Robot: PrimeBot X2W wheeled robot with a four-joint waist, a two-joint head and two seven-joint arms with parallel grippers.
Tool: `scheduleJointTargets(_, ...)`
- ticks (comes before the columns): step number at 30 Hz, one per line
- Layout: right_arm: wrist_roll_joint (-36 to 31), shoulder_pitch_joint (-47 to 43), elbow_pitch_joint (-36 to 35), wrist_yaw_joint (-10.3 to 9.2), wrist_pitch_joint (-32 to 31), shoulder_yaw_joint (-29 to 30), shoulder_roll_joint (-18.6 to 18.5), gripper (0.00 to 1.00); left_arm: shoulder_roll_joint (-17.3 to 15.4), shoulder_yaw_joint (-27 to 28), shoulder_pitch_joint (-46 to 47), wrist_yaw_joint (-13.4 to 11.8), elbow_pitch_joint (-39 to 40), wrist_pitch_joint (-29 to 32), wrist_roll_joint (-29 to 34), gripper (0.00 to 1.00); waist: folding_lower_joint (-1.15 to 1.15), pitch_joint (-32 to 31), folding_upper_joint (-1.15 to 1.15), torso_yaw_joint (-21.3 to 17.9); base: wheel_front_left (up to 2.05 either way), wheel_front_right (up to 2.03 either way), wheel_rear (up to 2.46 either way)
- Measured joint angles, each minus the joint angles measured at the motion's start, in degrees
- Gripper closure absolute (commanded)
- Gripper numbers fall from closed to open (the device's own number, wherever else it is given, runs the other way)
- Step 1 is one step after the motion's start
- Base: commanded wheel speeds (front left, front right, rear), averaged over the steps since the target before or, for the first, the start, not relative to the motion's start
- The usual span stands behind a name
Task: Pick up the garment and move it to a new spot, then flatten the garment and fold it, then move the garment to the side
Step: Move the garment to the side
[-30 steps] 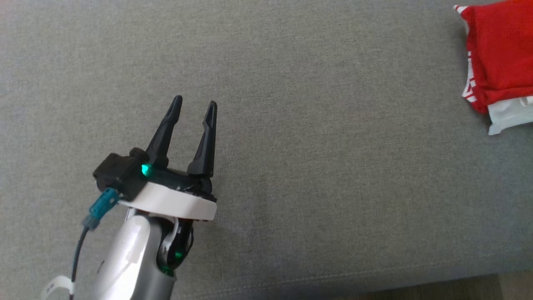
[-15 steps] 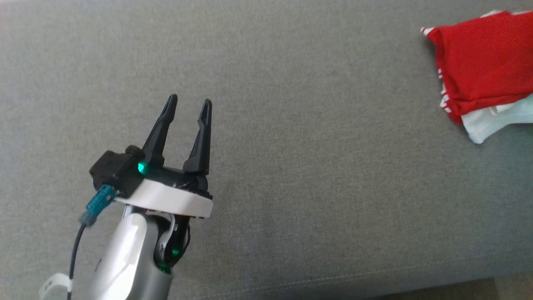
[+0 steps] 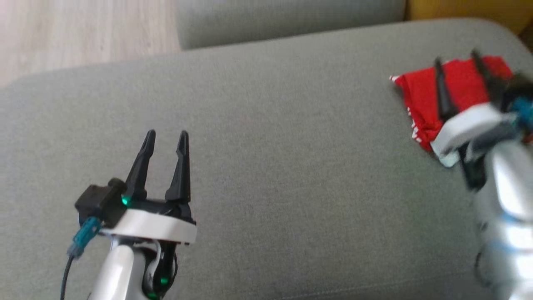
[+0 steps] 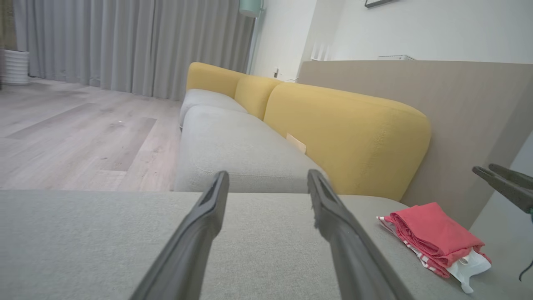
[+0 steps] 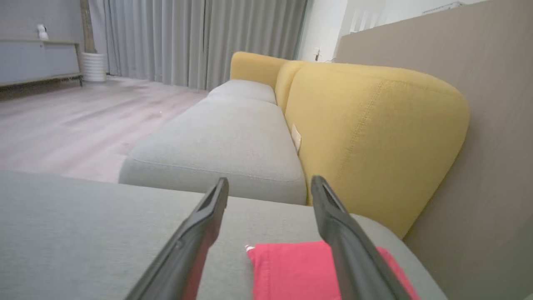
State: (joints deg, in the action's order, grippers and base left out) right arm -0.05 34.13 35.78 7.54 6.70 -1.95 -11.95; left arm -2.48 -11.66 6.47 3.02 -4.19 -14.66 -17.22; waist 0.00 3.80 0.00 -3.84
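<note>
The head view is swung upward, so more of the grey sofa [image 3: 291,146] is shown. The folded red garment [image 3: 418,100] is found at its right end, seemingly already set aside. The right pincer [image 3: 456,59] is newly seen over it, parted and empty. The left pincer [image 3: 167,134] is held parted and empty, well apart.

The things are carried by a grey fabric seat cushion [image 3: 291,166] with rounded corners. A folded red garment [image 3: 419,96], edged with white stripes and showing a white part at its near end, is laid on it near the far right corner.
</note>
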Motion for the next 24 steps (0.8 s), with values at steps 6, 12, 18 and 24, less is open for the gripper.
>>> scheduleJointTargets(6, 2.69, -10.75, -7.36, 0.00, 1.34, 2.20, 5.64, 0.00, -0.01, 1.31, -2.71, -0.33, 0.79, 0.00, 0.01, 0.00, 0.00, -3.48, 0.00, 1.49, 0.00, 0.00, 0.00)
scheduleJointTargets(12, 4.12, -17.51, -11.94, 0.00, 2.71, 3.28, 8.20, 0.00, -0.02, 1.69, -4.36, -1.13, 1.24, 0.00, 0.00, 0.00, 0.00, -4.67, 0.00, 3.04, 0.00, 0.00, 0.00)
scheduleJointTargets(18, 7.89, -24.55, -14.05, 0.00, 5.28, 3.68, 8.78, 0.00, -0.04, 3.01, -7.04, -4.61, 1.07, 0.00, -0.83, 0.00, 0.00, -5.30, 0.00, 3.81, 0.00, 0.00, 0.00)
scheduleJointTargets(24, 11.37, -28.08, -14.72, 0.00, 6.51, 2.92, 9.16, 0.00, -0.09, 3.27, -8.95, -6.05, 0.14, 0.00, -1.03, 0.00, 0.00, -5.50, 0.00, 3.95, 0.00, 0.00, 0.00)
